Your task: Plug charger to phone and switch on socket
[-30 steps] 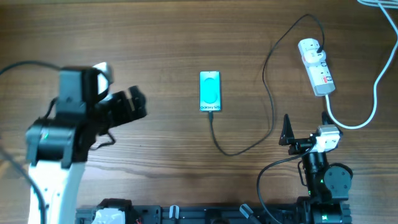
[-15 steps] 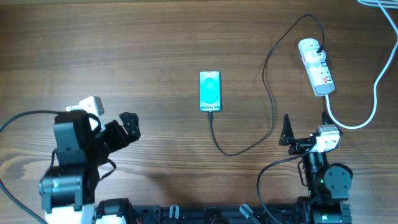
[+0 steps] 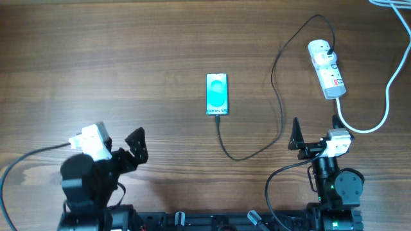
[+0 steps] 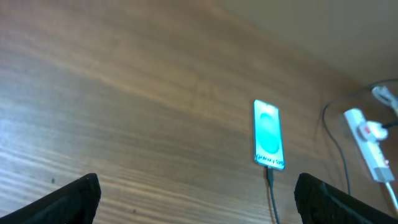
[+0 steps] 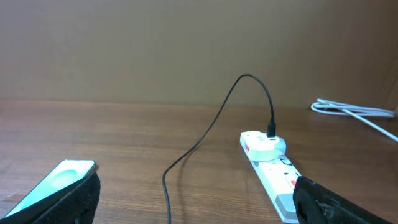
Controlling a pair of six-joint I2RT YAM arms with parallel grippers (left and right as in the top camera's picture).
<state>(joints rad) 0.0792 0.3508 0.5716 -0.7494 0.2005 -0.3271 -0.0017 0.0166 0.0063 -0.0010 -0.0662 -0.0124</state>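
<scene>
Phone (image 3: 217,94) mid-table | socket (image 3: 327,69) near right edge | left end effector (image 4: 199,199), right end effector (image 5: 196,199) released

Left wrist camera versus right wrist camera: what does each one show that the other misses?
Left wrist only: the whole phone face up, with the charger cable meeting its bottom edge. Right wrist only: that cable arching down into the white plug head, which sits at the far end of the socket; just a corner of the phone shows. Both: phone, black cable, socket and the wooden table.
</scene>
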